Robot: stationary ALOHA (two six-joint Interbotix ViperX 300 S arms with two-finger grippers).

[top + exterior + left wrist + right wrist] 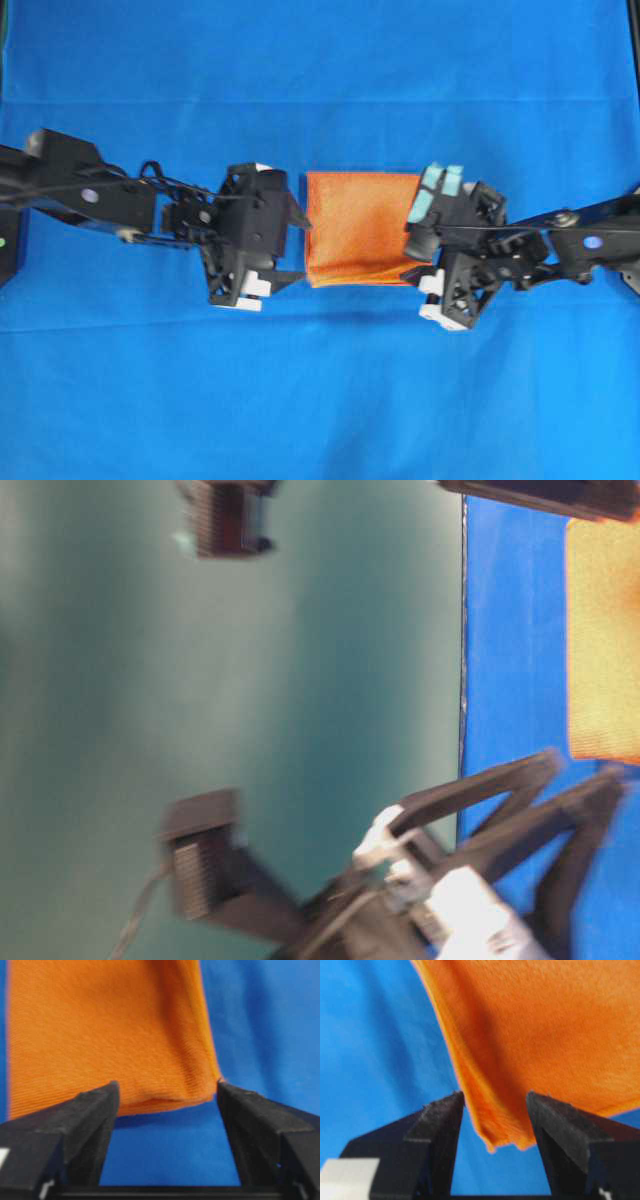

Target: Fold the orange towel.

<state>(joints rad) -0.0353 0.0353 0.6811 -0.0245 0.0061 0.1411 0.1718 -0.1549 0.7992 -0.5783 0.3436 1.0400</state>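
The orange towel (pixel 360 228) lies folded into a small rectangle on the blue cloth in the middle of the overhead view. My left gripper (pixel 303 250) stands open at its left edge. In the left wrist view the towel's folded edge (pixel 105 1030) sits just past the spread fingertips of the left gripper (pixel 167 1087), and nothing is clamped. My right gripper (pixel 412 245) is open at the towel's right edge. In the right wrist view a loose towel corner (pixel 545 1025) droops between the parted fingers of the right gripper (pixel 495 1097), free of both pads.
A large blue cloth (pixel 320 400) covers the whole table. The table-level view is turned sideways and blurred: it shows the towel (pixel 605 640), dark gripper fingers (pixel 560 800) and a green wall (pixel 250 680). Both arms lie low along the table's midline.
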